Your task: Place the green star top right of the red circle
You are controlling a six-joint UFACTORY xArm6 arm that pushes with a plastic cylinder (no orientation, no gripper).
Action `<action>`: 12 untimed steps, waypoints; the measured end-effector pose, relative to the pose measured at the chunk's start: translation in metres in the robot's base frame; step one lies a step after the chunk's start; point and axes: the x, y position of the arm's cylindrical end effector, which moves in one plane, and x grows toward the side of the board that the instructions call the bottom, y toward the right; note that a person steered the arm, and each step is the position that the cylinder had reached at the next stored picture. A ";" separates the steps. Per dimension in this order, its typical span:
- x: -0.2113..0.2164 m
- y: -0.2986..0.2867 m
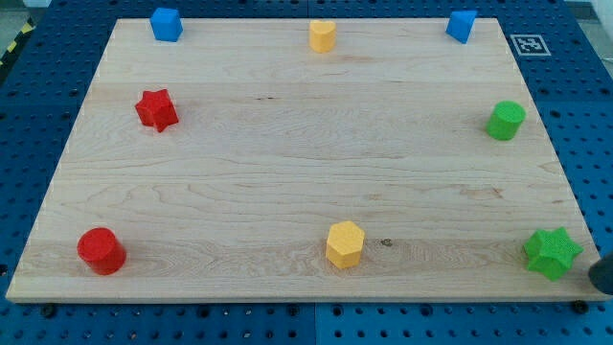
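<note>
The green star [552, 252] lies at the board's bottom right corner. The red circle [101, 250] lies at the bottom left corner, far across the board from the star. A dark rounded shape [601, 275] shows at the view's right edge, just right of and below the green star; it looks like my rod, and its very tip cannot be made out.
A red star [156, 109] lies at upper left. A blue cube [167, 24], a yellow heart [323, 35] and a second blue block [462, 26] line the top edge. A green cylinder [505, 121] sits at right. A yellow hexagon [345, 243] lies bottom centre.
</note>
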 end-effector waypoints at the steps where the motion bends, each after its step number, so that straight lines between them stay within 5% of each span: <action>1: -0.001 -0.007; 4: -0.029 -0.036; 12: -0.144 -0.317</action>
